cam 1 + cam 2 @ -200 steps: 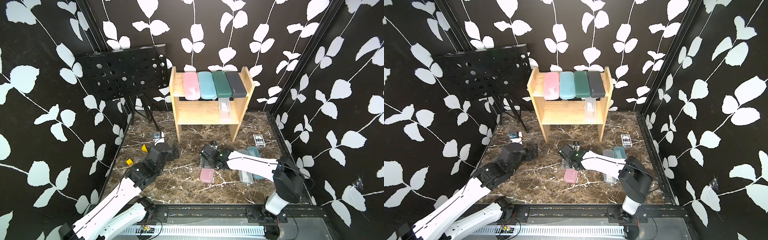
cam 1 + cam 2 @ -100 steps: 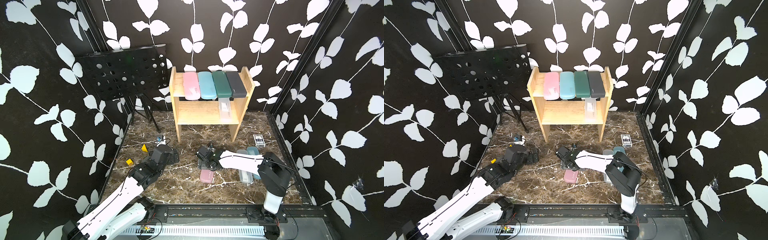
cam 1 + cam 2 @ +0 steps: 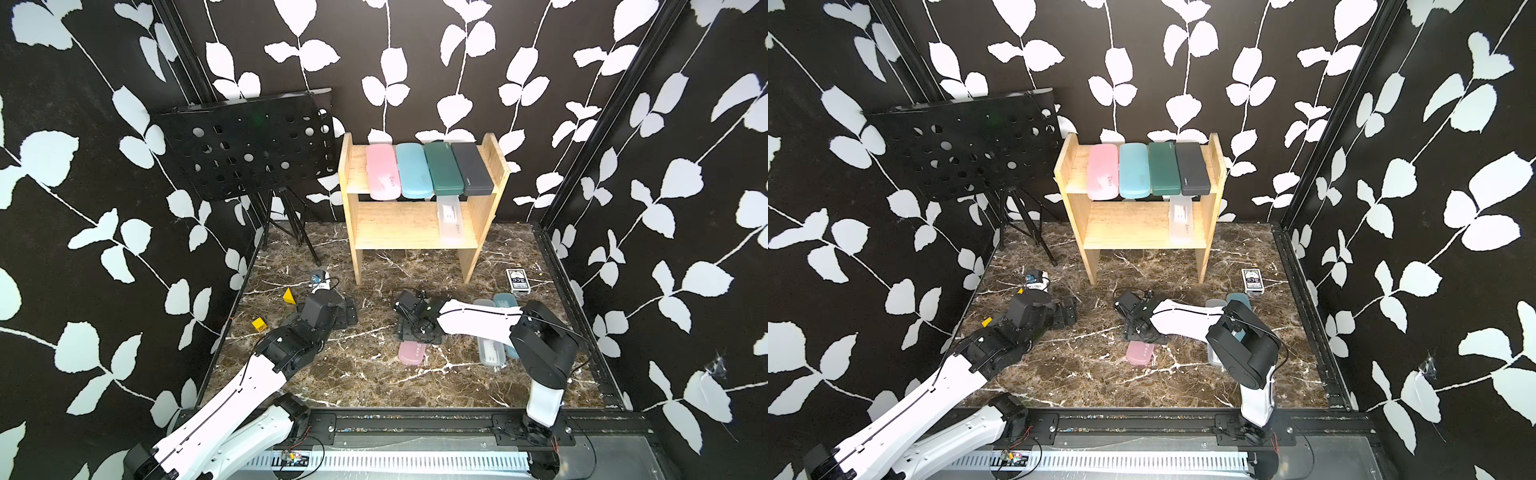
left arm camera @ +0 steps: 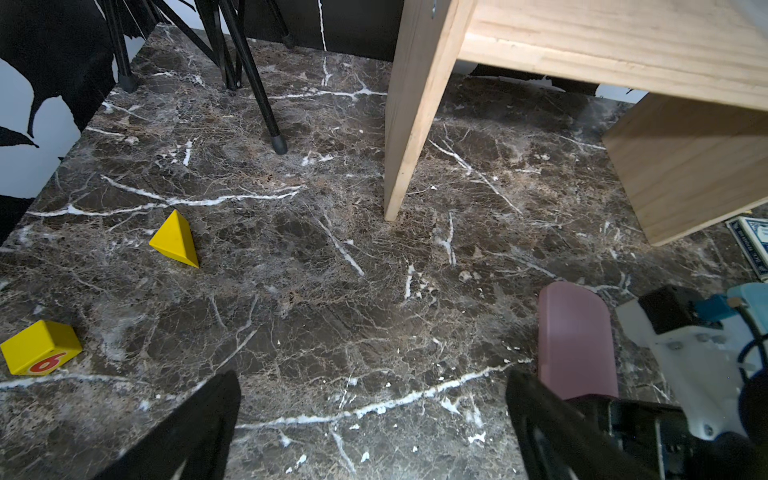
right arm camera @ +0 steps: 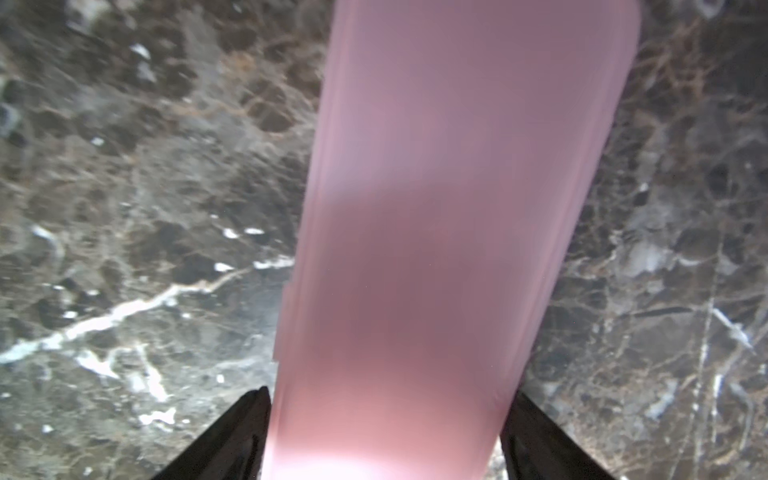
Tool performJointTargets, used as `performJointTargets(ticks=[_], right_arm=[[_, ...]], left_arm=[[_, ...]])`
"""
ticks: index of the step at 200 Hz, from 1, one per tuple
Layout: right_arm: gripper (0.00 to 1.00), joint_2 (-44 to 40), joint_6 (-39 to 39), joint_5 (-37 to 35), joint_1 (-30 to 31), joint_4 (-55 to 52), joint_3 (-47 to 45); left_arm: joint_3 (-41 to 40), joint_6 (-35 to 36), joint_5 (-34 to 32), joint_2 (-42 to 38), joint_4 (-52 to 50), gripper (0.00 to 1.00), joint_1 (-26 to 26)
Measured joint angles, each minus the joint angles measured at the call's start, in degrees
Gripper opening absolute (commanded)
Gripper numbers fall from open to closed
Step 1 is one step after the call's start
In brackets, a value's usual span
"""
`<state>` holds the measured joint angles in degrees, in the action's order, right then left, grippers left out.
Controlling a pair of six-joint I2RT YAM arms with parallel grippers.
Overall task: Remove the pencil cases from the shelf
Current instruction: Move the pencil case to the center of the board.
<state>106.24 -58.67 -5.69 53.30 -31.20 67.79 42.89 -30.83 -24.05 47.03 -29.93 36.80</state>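
The right gripper (image 5: 392,399) is down at the marble floor (image 3: 361,374) in front of the shelf (image 3: 395,226). Its two black fingers (image 5: 245,428) sit against both long edges of a pink pencil case (image 5: 457,166), pinching it across its width as it lies flat on the stone. In both top views only the case's near end shows from under the gripper. The left gripper (image 4: 374,428) hangs low over the floor on the left, jaws spread wide and holding nothing. On the shelf's upper board four cases lie side by side: a second pink case (image 3: 382,172), a light blue case (image 3: 412,170), a dark green case (image 3: 442,168) and a dark grey case (image 3: 471,168). A frosted clear case (image 3: 451,220) lies at the right end of the lower board. Another clear case (image 3: 490,351) and a blue case (image 3: 505,301) rest on the floor, partly under the right arm and near a card box (image 3: 516,281). A yellow wedge (image 4: 174,241) and a yellow cube (image 4: 39,347) lie by the left wall, with a music stand (image 3: 249,149) at the rear left.
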Motion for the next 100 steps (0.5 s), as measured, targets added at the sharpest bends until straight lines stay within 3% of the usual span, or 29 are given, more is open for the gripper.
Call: performJointTargets(ticks=[28, 100], right_arm=[[0.90, -0.55, 1.44, 0.85, -1.01, -0.90, -0.92], [0.82, -8.98, 9.33, 0.09, -4.92, -7.30, -7.19]], left_arm=[[0.00, 0.00, 0.00, -0.07, -0.17, 0.99, -0.11], [-0.33, 0.00, 0.07, -0.57, -0.17, 0.99, -0.24]])
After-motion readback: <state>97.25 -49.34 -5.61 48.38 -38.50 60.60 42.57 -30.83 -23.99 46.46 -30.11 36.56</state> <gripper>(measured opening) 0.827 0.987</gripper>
